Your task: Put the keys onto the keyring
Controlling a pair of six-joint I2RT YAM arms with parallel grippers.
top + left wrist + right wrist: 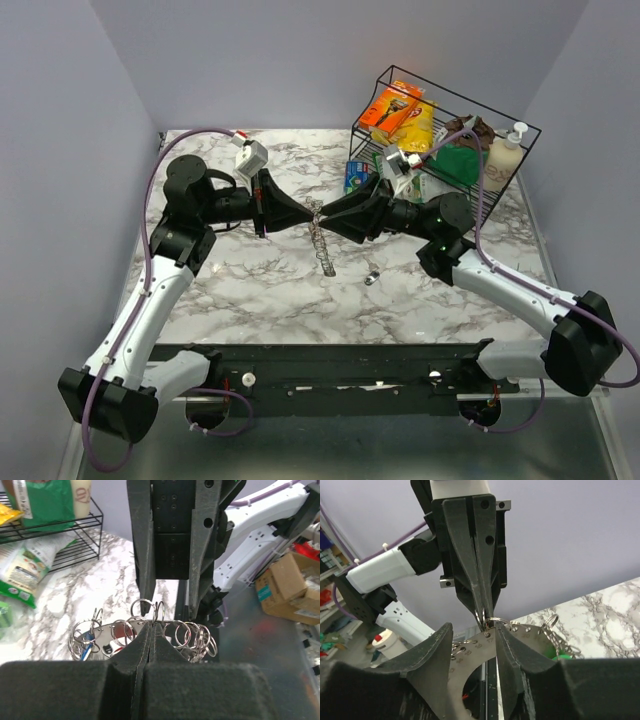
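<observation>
The keyring [470,652] is a flat silver arc plate with numbered holes, hung with many small split rings [195,637]. It is held in the air between both grippers over the table's middle [318,215]. My left gripper [150,625] is shut, pinching one split ring at the plate's edge; it also shows in the right wrist view [484,620]. My right gripper [472,627] has its fingers on either side of the plate's band. A blue-headed key [87,642] and a green one [560,655] hang on it. A string of rings and keys [325,252] dangles below. One small loose key [371,277] lies on the table.
A black wire rack [440,140] at the back right holds snack packets and a green bag, with a soap bottle [507,155] at its right end. A blue box [358,178] stands beside the rack. The marble table [250,290] ends at a black rail in front.
</observation>
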